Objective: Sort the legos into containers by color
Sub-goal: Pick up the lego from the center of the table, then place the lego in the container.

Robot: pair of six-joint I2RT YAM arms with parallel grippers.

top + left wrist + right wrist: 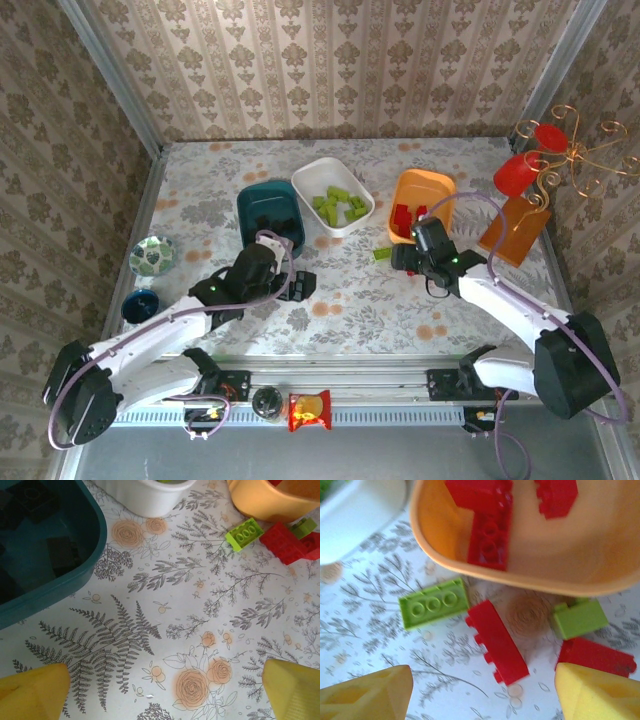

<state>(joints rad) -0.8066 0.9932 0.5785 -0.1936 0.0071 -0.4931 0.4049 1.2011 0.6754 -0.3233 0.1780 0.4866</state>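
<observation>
Three containers stand at the back: a dark teal tub (268,213) with black legos (62,555), a white tub (332,195) with lime green legos, and an orange tub (420,203) with red legos (490,535). My right gripper (485,690) is open just in front of the orange tub's near rim (520,582). A red brick (497,642) lies on its side on the table ahead of its fingers. Around it lie a green brick (434,604), a smaller green brick (578,618) and another red brick (595,655). My left gripper (165,690) is open over bare tablecloth beside the teal tub (75,575).
A patterned bowl (153,255) and a small blue bowl (139,304) sit at the left edge. An amber box (515,232) and a wire stand with red cups (530,160) stand at the right. A snack packet (309,410) lies on the front rail. Papered walls enclose the table.
</observation>
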